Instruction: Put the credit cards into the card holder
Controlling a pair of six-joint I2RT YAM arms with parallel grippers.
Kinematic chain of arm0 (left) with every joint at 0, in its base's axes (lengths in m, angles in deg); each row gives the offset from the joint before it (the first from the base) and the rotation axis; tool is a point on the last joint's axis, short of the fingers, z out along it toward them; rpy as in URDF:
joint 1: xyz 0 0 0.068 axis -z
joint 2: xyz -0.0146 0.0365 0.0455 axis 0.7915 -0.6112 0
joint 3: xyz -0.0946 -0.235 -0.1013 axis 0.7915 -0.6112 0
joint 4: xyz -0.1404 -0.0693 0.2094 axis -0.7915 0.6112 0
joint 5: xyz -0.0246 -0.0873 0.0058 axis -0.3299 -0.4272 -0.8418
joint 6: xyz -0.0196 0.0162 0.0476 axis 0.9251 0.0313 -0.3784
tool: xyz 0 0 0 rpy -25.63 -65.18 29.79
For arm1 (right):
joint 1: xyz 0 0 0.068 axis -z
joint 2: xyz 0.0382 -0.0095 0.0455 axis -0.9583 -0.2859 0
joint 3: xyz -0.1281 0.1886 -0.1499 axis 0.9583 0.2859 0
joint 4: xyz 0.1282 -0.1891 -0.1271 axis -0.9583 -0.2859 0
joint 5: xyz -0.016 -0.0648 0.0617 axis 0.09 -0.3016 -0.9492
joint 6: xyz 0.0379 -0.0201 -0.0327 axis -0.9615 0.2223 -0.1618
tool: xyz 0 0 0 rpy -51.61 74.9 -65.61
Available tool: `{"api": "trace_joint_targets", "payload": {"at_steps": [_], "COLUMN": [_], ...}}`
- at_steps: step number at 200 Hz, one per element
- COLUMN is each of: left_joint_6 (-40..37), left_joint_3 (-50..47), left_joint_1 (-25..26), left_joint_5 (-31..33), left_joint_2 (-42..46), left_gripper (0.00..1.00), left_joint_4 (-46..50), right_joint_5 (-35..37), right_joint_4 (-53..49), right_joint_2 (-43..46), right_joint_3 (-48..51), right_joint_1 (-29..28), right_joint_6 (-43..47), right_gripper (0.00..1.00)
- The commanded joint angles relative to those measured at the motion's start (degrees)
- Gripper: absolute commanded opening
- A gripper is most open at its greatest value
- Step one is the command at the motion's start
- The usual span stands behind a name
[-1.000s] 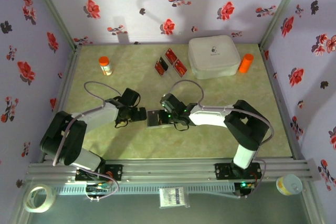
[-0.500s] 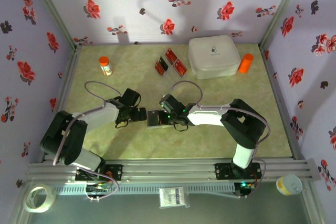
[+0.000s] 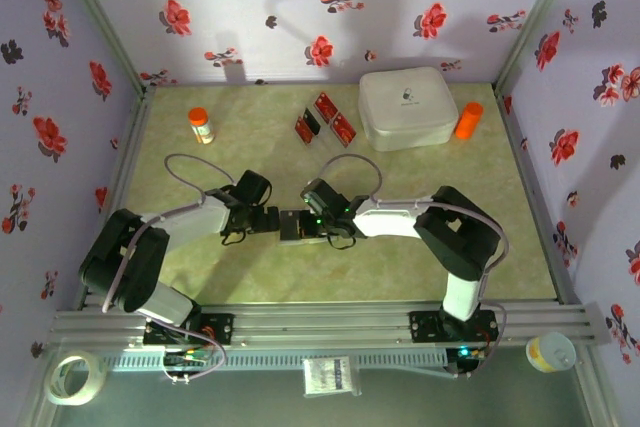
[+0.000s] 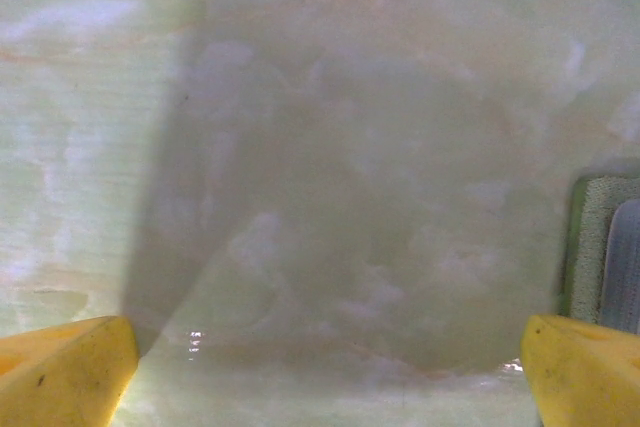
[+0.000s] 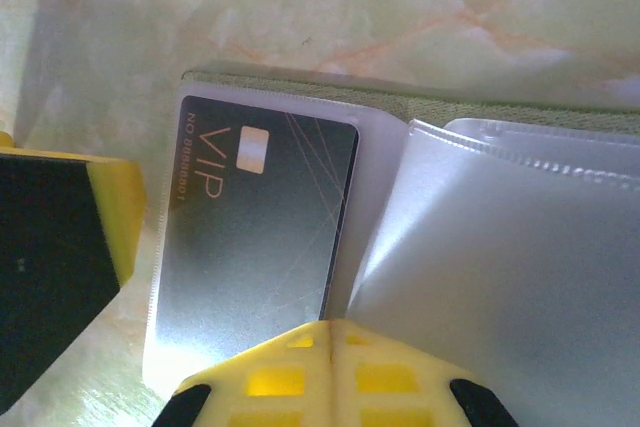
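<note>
The card holder [image 3: 292, 229] lies open on the worktop [image 3: 400, 267] between the two hands, its clear sleeves up and a dark card marked VIP [image 5: 255, 237] tucked in one. The right hand [image 5: 330, 347] is fully closed, its yellow tips pressed together at the edge of those sleeves. We cannot tell whether they pinch any plastic. Compared with a second ago, this hand and its forearm have crept a little to the left, and the holder looks nudged that way too. The left hand [image 4: 325, 372] is spread wide with nothing in it, low over bare worktop, with the holder's green edge just beside its right finger. It has barely moved. The three red credit cards [image 3: 343, 128] lie where they were, well apart from the holder, just left of the white box [image 3: 407, 107].
</note>
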Motion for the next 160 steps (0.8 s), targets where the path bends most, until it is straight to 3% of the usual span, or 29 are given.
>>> {"api": "trace_joint_targets", "payload": {"at_steps": [1,43,105,160], "left_joint_6": [-0.05,0.08,1.64,3.66], "left_joint_3": [-1.38,-1.72,-1.67,-1.84], "left_joint_1": [0.68,0.91,0.19,-0.71], "left_joint_5": [-3.84,-3.88,-1.10,1.16], "left_joint_2": [-2.89,-2.19,2.52,2.79], "left_gripper": [1.00,1.00,1.00,1.00], "left_joint_4": [-3.67,-3.54,-0.42,2.39], "right_joint_5": [-2.13,-3.74,1.44,0.73], "right_joint_4": [1.72,3.82,-3.36,-5.08], "right_joint_2": [-1.46,-1.78,6.00,2.81], "right_joint_3": [-1.23,-0.72,-0.37,-3.68], "right_joint_1": [-0.60,-0.37,3.08,4.25], "right_joint_6": [-2.04,-3.48,0.70,2.51], "right_gripper": [0.00,0.00,0.00,0.00]}}
